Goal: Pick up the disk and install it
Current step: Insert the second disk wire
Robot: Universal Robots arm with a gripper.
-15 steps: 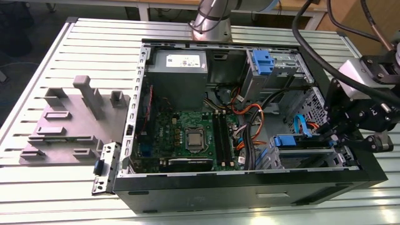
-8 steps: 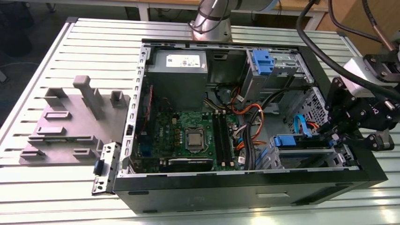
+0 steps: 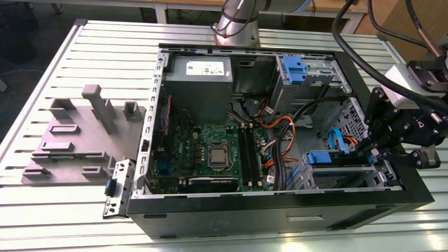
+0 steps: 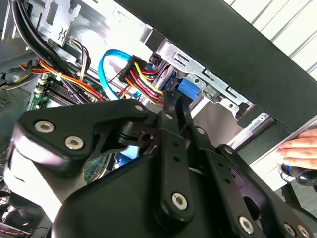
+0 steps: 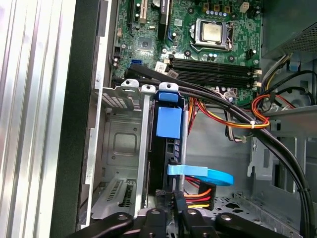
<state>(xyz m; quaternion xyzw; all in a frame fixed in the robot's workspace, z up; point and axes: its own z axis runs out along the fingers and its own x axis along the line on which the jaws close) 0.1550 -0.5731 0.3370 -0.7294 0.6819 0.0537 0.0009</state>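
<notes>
In the exterior view, a grey fixture block (image 3: 78,140) lies on the slatted table (image 3: 42,94) at the left, beside the open computer case (image 3: 280,210) with its motherboard (image 3: 210,152) exposed. At the case's right side the gripper (image 3: 379,156) reaches in by the near drive cage (image 3: 343,176). In the first wrist view the disk (image 5: 166,148) stands edge-on in that cage, and the gripper's (image 5: 174,210) fingers pinch narrowly at its rear edge, beside a blue cable (image 5: 200,174). A person's hand (image 4: 301,151) rests outside the case.

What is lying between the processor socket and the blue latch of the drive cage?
In the first wrist view, black memory slots and a black cable bundle lie between the processor socket and the blue latch.
</notes>
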